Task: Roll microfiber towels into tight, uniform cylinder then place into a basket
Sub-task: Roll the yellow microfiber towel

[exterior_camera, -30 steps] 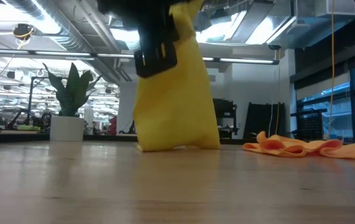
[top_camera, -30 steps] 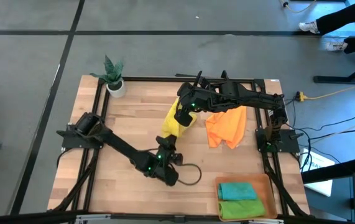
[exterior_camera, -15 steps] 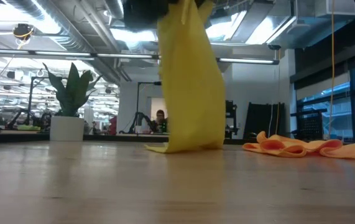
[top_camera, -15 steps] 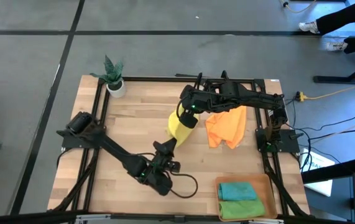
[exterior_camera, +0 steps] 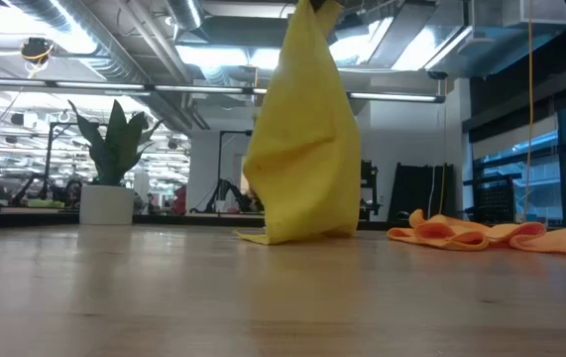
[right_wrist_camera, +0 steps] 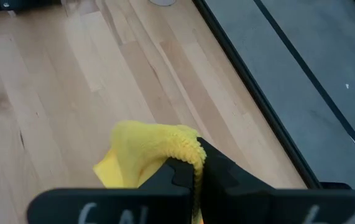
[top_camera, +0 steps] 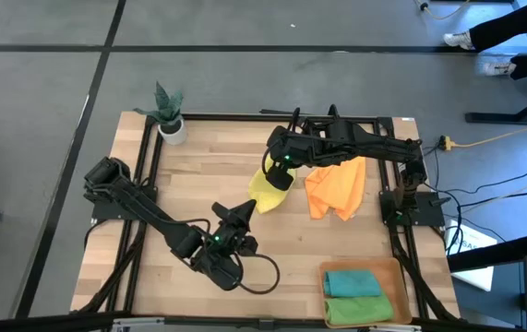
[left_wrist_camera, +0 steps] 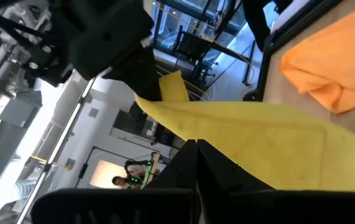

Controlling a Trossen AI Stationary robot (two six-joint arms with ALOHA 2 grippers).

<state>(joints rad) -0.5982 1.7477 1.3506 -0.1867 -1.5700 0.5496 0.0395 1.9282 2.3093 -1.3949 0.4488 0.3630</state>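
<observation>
Yellow towel (top_camera: pixel 268 188) hanging from right gripper (top_camera: pixel 279 168), pinched at its top edge between closed fingers, above the table's middle toward the far side; bottom hem touching the wood in the low view. Left gripper (top_camera: pixel 243 212) just near-left of the towel's lower corner, fingers shut, holding nothing visible, pointing toward the cloth. Orange towel (top_camera: pixel 335 187) lying crumpled and flat, just right of the yellow one, close to the table's right edge. Teal towel (top_camera: pixel 353 282) and green towel (top_camera: pixel 363 310) rolled, side by side inside the basket (top_camera: pixel 398 277) at the near right corner, teal on the far side, green nearer. Plant pot (top_camera: pixel 171 130) at far left corner, well apart from the cloths. Bare wooden table (top_camera: pixel 189 184) across the left half and far-left area; open strip also between left arm and basket along the near edge.
</observation>
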